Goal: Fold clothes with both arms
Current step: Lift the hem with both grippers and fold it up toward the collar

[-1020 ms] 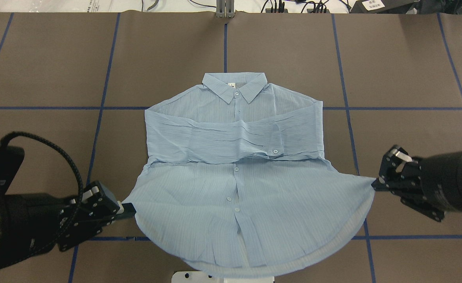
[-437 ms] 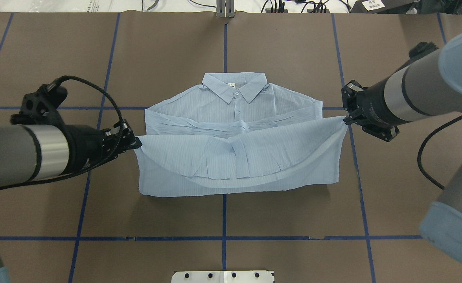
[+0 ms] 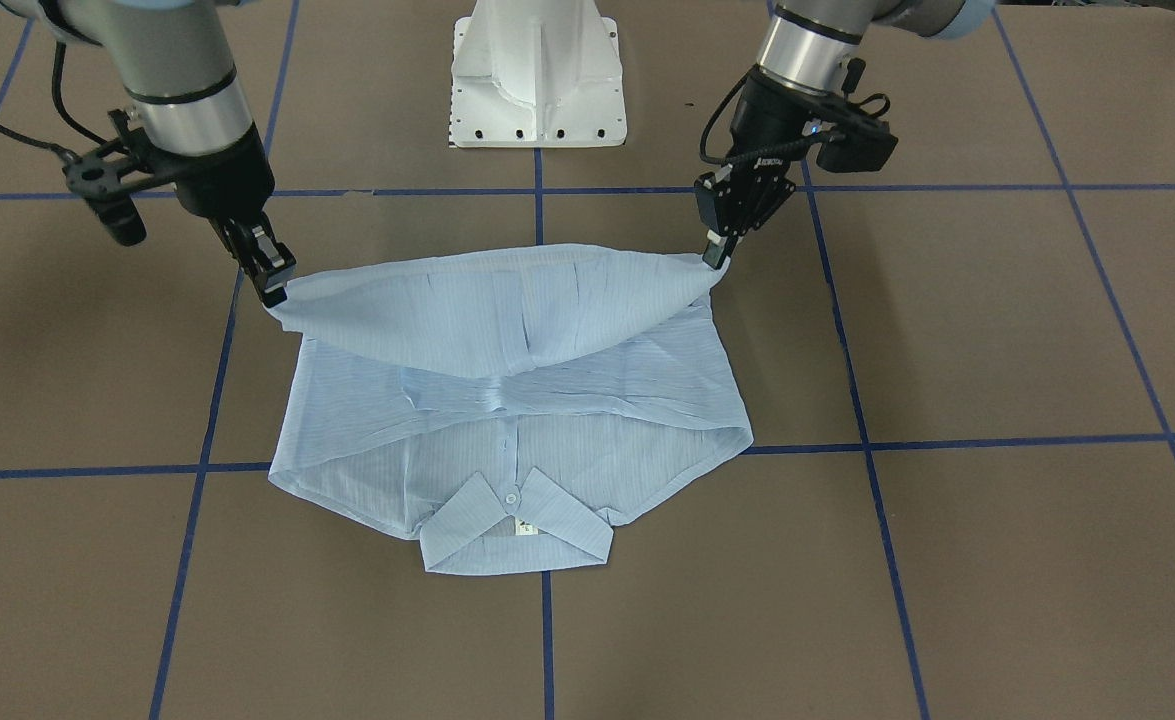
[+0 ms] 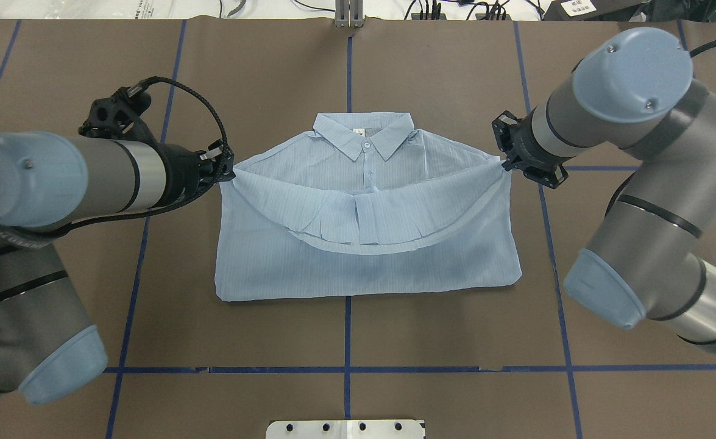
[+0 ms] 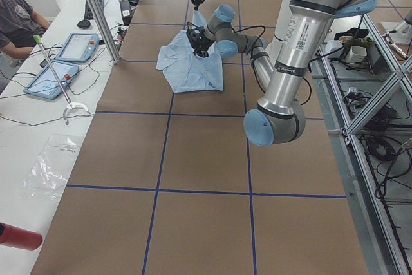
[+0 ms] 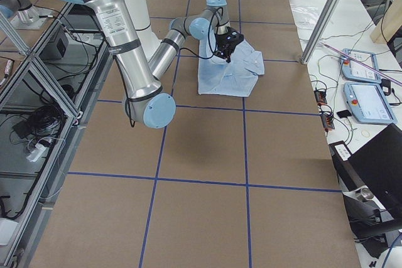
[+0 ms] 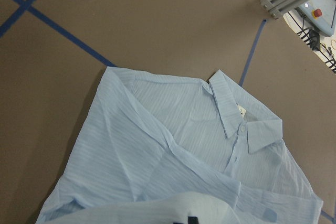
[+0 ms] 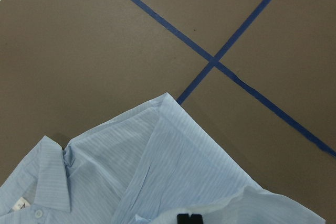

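The light-blue striped shirt [image 4: 364, 268] lies face up on the brown table, its collar [image 4: 364, 137] pointing away from the robot. Its lower half is doubled over the chest, and the curved hem sags between the two grippers. My left gripper [image 4: 226, 172] is shut on one hem corner by the shirt's right shoulder, a little above the table; in the front-facing view it is on the right [image 3: 715, 258]. My right gripper [image 4: 504, 164] is shut on the other hem corner by the left shoulder, on that view's left [image 3: 272, 290]. Both wrist views show the shirt [image 7: 173, 145] [image 8: 157, 171] below.
The white pedestal base [image 3: 537, 80] stands at the table's near edge behind the shirt. Blue tape lines [image 4: 347, 335] grid the brown table cover. A side bench holds tablets [image 5: 64, 62] and a seated operator [image 5: 16, 11] beside it.
Both grippers have carried the hem corners from the near edge down and forward to the shoulders. The shirt's lower half has folded over the sleeves and chest.
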You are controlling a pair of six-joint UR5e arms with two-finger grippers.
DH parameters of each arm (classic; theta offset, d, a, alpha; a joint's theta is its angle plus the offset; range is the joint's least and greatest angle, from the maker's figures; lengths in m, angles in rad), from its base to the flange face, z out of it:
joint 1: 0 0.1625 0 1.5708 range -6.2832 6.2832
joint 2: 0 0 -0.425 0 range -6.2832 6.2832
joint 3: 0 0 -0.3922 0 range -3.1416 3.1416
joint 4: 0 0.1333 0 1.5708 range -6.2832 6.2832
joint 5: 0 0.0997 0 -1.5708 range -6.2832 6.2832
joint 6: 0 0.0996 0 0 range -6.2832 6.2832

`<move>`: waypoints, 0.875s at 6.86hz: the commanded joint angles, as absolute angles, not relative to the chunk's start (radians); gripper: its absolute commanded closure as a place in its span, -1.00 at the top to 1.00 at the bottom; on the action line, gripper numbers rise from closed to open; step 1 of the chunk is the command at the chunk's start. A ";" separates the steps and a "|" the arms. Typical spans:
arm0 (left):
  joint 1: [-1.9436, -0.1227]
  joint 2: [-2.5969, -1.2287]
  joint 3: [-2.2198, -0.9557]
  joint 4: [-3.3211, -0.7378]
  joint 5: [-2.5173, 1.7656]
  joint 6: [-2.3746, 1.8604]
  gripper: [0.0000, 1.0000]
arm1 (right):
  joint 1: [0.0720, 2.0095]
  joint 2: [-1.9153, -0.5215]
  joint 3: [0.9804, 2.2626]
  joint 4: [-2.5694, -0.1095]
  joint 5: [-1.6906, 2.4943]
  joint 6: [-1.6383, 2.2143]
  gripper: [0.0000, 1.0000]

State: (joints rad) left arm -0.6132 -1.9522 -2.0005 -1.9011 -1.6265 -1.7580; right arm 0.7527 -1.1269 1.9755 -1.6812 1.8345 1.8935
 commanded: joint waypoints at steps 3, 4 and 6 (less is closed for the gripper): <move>-0.666 -2.054 -1.516 -2.268 -1.583 -1.738 -1.00 | 0.753 -1.055 1.605 -1.410 1.761 1.890 -1.00; -0.666 -2.077 -1.453 -2.272 -1.542 -1.700 -1.00 | 0.756 -1.052 1.554 -1.379 1.740 1.872 -1.00; -0.666 -2.097 -1.384 -2.330 -1.522 -1.690 -1.00 | 0.762 -1.031 1.511 -1.359 1.706 1.839 -1.00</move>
State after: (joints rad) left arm -0.6651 -2.0881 -1.4182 -2.3050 -1.5328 -1.6978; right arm 0.7603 -1.0453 1.5378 -1.3700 1.7220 1.8517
